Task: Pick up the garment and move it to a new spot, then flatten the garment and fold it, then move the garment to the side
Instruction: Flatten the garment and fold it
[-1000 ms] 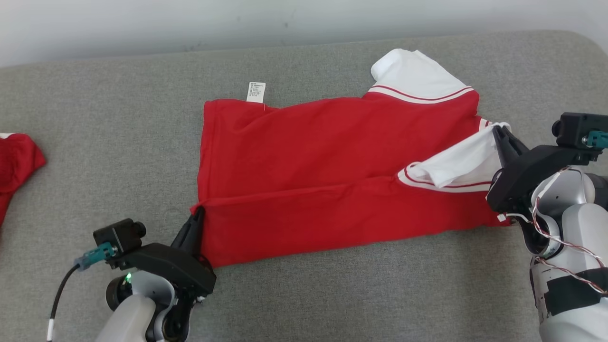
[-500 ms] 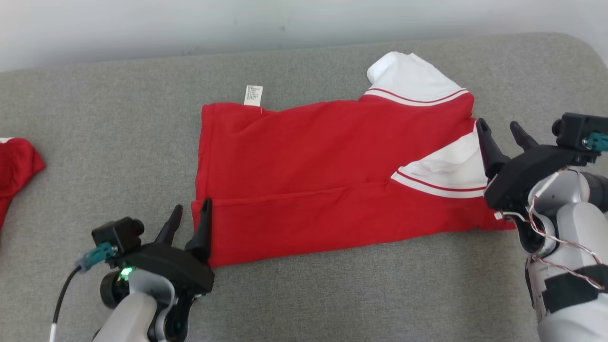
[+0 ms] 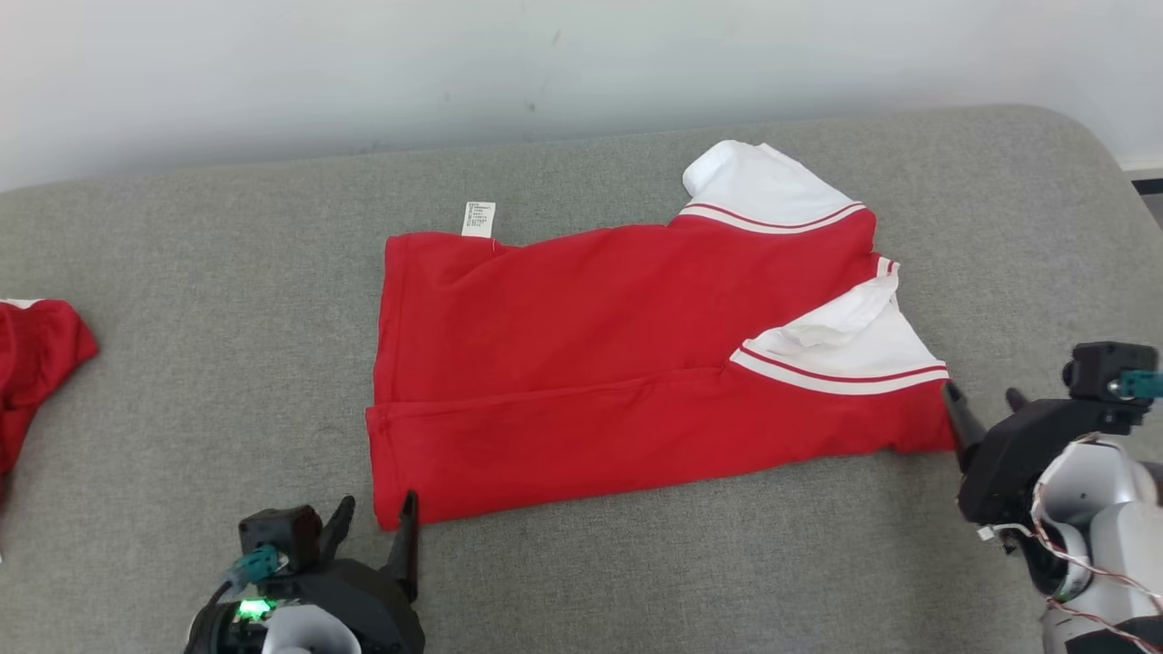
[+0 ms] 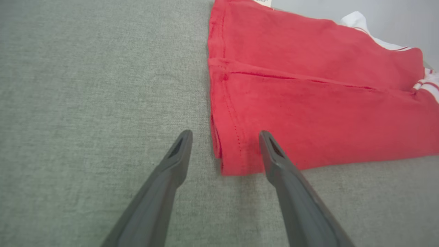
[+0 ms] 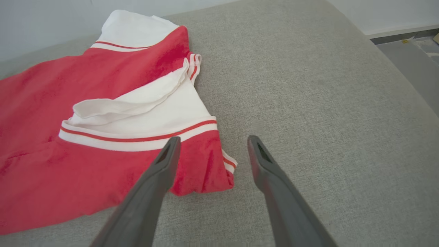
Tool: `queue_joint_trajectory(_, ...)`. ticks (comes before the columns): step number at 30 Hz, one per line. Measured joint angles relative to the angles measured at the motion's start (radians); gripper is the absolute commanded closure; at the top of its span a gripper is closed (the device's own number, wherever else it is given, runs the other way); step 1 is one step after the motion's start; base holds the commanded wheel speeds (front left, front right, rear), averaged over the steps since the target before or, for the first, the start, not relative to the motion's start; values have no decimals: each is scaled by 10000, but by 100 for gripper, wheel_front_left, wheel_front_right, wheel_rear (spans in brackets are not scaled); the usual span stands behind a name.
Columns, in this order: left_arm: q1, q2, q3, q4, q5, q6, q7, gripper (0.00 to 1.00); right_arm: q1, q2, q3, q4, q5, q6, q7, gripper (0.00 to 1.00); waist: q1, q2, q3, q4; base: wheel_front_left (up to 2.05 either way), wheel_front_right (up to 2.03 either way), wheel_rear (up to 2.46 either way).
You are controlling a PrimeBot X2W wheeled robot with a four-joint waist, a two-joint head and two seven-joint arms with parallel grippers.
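The garment (image 3: 591, 363) lies folded once; my left gripper (image 3: 378, 498) and right gripper (image 3: 979, 392) stand open, empty. I think more folding and the side move remain.

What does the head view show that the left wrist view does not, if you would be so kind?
The head view adds the open right gripper just off the striped end of the garment, and a second red cloth at the far left. The left wrist view adds the hem stitching and the stacked layers at the garment's near corner. Both share the folded red garment, the open left gripper at that corner, and the grey cushion.
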Motion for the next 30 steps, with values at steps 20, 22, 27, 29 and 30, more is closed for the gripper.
queue_joint_trajectory(20,-919,-211,-663,265,456,345,936,0,-1127,382,-878,2104,-1475,0,830,25,0,-2,865,407,0,0,0)
queue_joint_trajectory(22,-958,-215,-692,255,397,236,1068,40,-1191,351,-941,2182,-1480,0,903,72,0,-3,924,466,0,0,0)
queue_joint_trajectory(27,-968,-217,-711,309,67,-17,1346,100,-1158,387,-1016,2165,-1174,4,913,100,1,-3,913,457,0,0,0)
queue_joint_trajectory(29,-946,-293,-734,345,15,-94,1383,100,-1034,414,-1057,2061,-1034,19,832,100,2,-2,851,419,0,0,0)
queue_joint_trajectory(30,-923,-316,-715,353,-40,-96,1373,100,-951,437,-1072,1981,-963,17,792,100,2,-1,805,402,0,0,0)
